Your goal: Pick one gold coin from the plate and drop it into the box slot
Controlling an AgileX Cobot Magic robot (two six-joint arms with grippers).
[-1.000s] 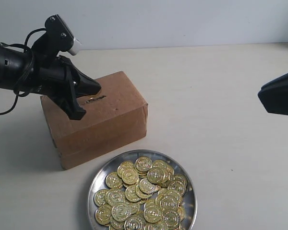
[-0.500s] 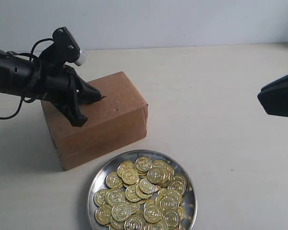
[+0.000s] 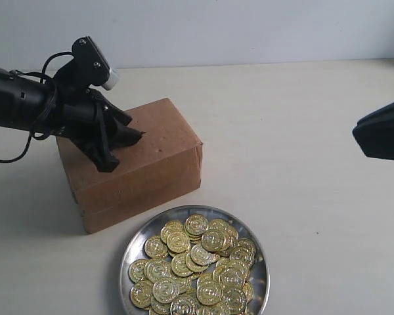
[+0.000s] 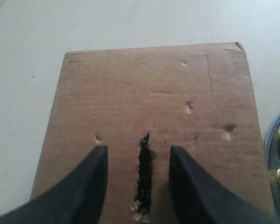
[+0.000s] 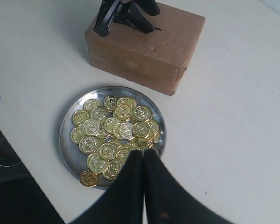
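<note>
The slot (image 4: 144,179) sits in the top of the box (image 4: 154,93), its long axis running straight between the wide-spread jaws of your left gripper (image 4: 138,150), with no coin showing between them. The plate (image 3: 127,262) of coins (image 3: 194,269) lies at five o'clock from the box. Your right gripper (image 5: 143,155), pinched shut, hangs well apart at three o'clock.

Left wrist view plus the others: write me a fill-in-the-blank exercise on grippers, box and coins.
The left gripper is ____, one jaw each side of the slot.
The slot is cut in the ____ face of the box.
The right gripper is ____.
The plate holds ____ coins.
Missing: open; top; shut; gold.
</note>
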